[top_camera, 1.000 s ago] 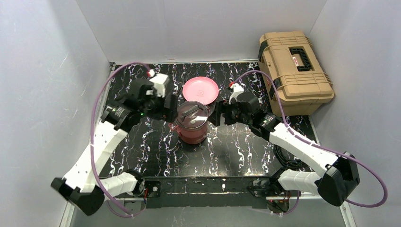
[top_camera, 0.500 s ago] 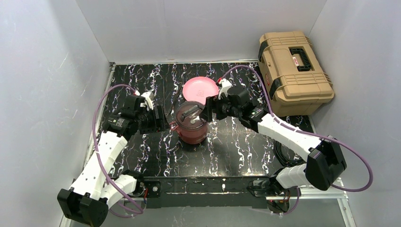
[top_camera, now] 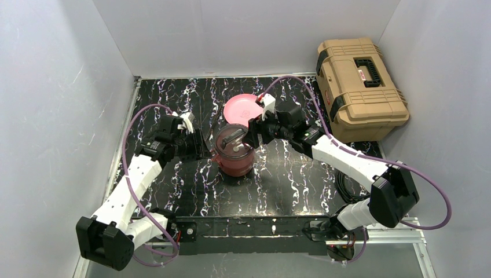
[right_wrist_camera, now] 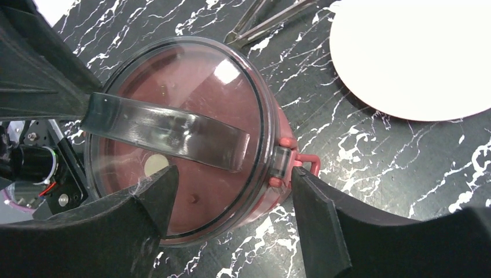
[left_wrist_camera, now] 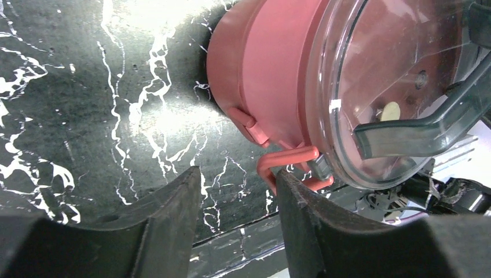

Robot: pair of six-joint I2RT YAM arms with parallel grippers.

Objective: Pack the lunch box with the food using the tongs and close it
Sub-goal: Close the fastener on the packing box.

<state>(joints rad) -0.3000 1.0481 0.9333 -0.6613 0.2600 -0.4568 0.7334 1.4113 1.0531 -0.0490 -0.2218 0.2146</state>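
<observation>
The maroon lunch box stands mid-table with its clear top lid and dark handle on. My left gripper is low at the box's left side and open. Only tabletop lies between its jaws, and its right finger touches the pink latch loop. My right gripper is open over the lid's right rim. One of its fingers lies over the lid and the other is beside the right latch. The tongs lie on the table behind the box. The food is out of view.
The flat pink plate lies just behind the box, with nothing on it. The large tan toolbox sits at the back right corner. White walls enclose the table on three sides. A black cable coil lies near the right edge.
The left gripper has dropped to the box's left latch and its jaws have narrowed a lot. The right gripper has moved left onto the lid's rim and closed slightly.
</observation>
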